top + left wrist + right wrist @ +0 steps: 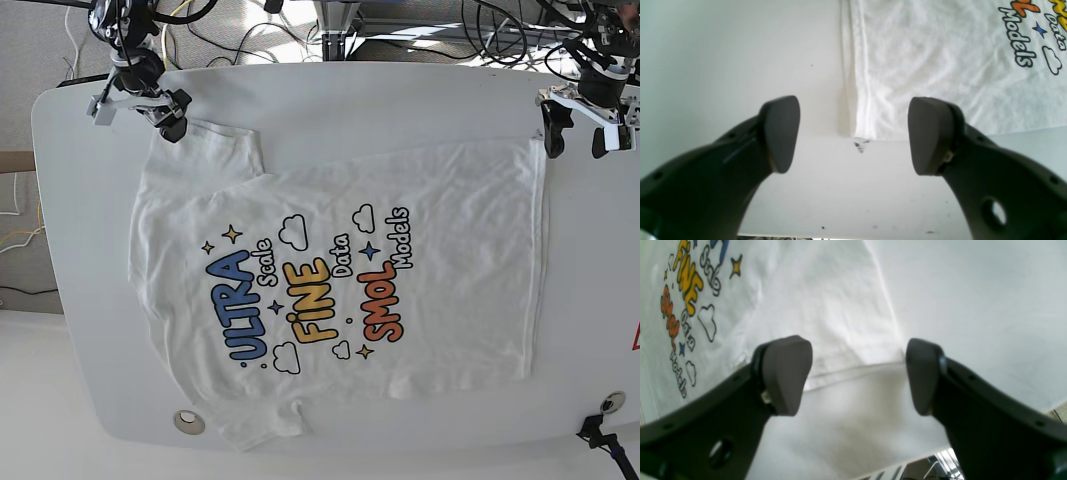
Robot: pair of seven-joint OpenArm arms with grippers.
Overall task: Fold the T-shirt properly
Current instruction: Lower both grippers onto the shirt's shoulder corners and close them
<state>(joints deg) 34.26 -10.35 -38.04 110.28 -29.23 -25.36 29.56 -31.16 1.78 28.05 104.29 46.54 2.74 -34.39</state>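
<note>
From the left wrist camera I see the left gripper (853, 135) with its fingers (781, 133) spread wide and nothing between them. The hem corner of the T-shirt (940, 66) lies just beyond the gap, slightly toward the right-hand pad, with its double-stitched hem running straight away from me. Left of that hem is bare worktop (740, 60), smooth, matte white, with a few dark scuffs near the corner. The cloth is soft, lightly creased cotton; part of the print shows at the far right.

From the right wrist camera, the right gripper (858, 376) also has its fingers (786, 373) held wide apart, gripping nothing. A sleeve's stitched cuff edge runs across between the two pads, with the sleeve cloth beyond it and plain worktop on my side. To the right of the pads the surface is free. The bubble-letter print (686, 306) sits off beyond the left-hand pad.

In the base view the shirt lies flat and face up, spread sideways over the rounded white worktop (400, 100). The left gripper (578, 128) hangs at the hem corner, near the worktop's edge; the right gripper (150, 105) sits at a sleeve. Cables (420, 30) clutter the floor past the worktop's far edge.
</note>
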